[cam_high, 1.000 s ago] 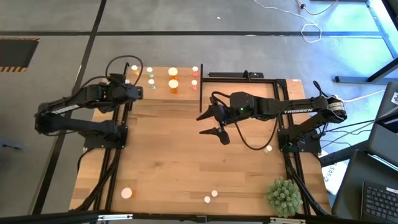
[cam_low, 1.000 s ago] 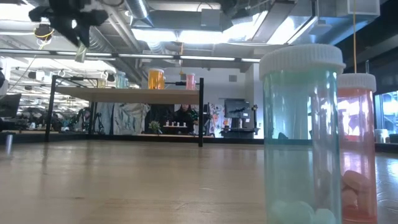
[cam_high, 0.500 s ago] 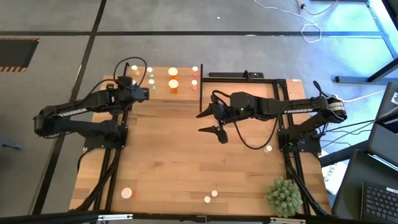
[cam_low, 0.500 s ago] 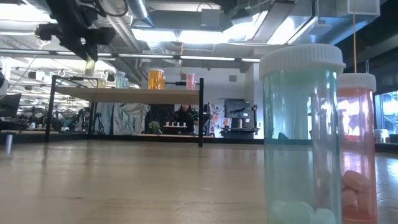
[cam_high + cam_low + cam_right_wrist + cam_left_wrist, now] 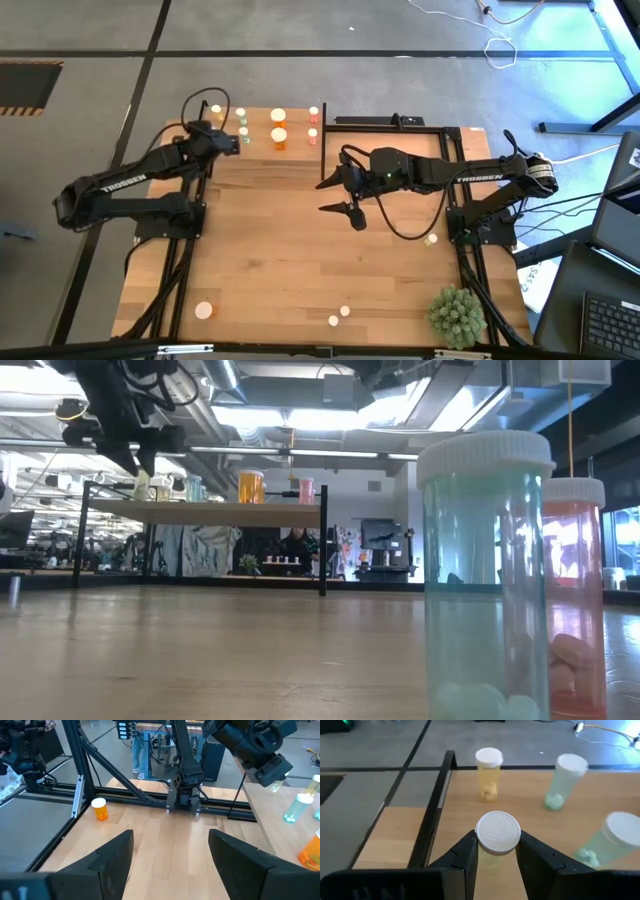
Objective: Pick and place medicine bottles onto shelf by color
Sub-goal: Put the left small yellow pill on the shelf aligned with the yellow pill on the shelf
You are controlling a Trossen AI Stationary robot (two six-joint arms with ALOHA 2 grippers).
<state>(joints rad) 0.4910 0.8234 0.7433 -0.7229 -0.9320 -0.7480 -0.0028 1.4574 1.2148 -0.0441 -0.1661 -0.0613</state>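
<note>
Medicine bottles: you see about seven on shelf (image 5: 262, 112) at table's 12 o'clock, three near 6 o'clock edge. Left gripper (image 5: 496, 851) pinches pale yellow bottle (image 5: 497, 836) above shelf. Right gripper (image 5: 343, 194) spread wide mid-table. Wooden tabletop (image 5: 280, 250); grey floor around.

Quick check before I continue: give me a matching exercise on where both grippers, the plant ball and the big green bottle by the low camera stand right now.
Things:
1. left gripper
2. right gripper
3. plant ball
4. big pale green bottle

States or places:
A. at the table's near corner on the right arm's side
B. open and empty, above the middle of the table
C. right in front of the low camera, beside a reddish bottle
D. shut on a pale yellow bottle, at the shelf

Pairs: 1-D, 2-B, 3-A, 4-C
</note>
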